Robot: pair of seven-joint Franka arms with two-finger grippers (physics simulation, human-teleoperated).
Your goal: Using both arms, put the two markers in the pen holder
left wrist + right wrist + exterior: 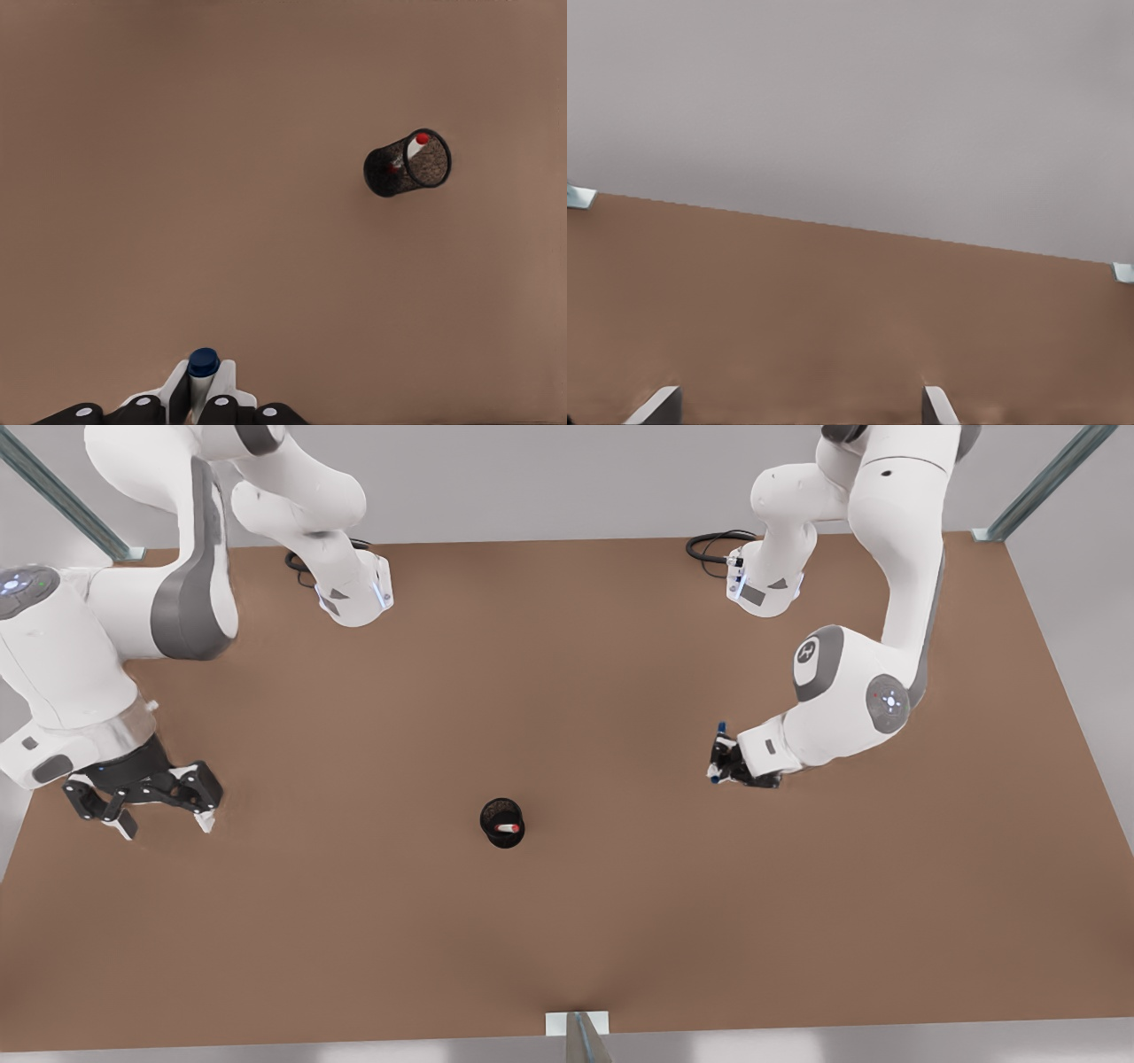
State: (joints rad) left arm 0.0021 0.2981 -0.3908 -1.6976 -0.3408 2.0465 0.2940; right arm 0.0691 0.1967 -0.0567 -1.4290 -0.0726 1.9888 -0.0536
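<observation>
Even, soft, diffuse light; faint shadows on table (567, 921); no glare.

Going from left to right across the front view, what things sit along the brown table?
Open black right gripper hovering empty → small black mesh pen holder with the red-tipped white marker inside → black left gripper clamped on the blue-capped white marker.

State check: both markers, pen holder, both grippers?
red marker: standing in the pen holder, red end up.
blue marker: clamped in the left gripper, not yet in the holder.
pen holder: upright on the table, away from both grippers.
left gripper: jaws shut on the blue marker, on the front view's right.
right gripper: jaws open, empty, waiting on the front view's left.
</observation>
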